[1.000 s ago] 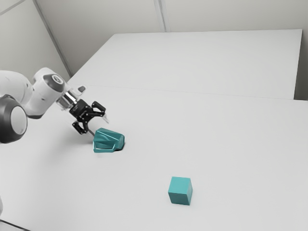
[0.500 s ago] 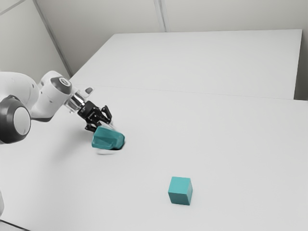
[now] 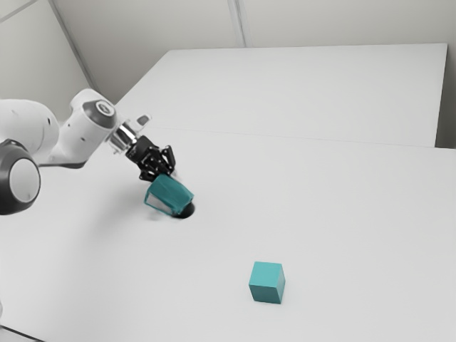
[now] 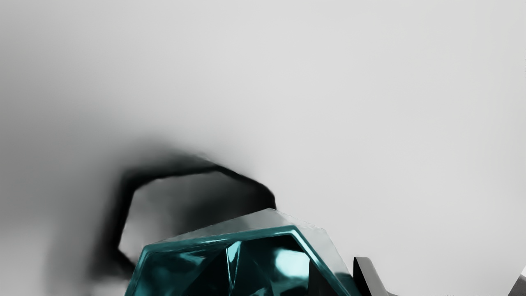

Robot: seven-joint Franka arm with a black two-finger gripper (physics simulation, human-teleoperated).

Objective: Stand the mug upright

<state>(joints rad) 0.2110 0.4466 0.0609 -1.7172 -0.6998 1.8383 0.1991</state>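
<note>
So our mug is tilted, not upright—mouth toward the end effector, over the counter, nearer its far corner on the exterior view's left than the one on the right. Can't tell if we've got a pinch on it or are just spread against it. If that contact is weak, we'd guess it slips and flops onto its side; too much sideways push could skid the base or tip it over. The cube sits well apart—low risk. No brands, labels or writing we can read.
</note>
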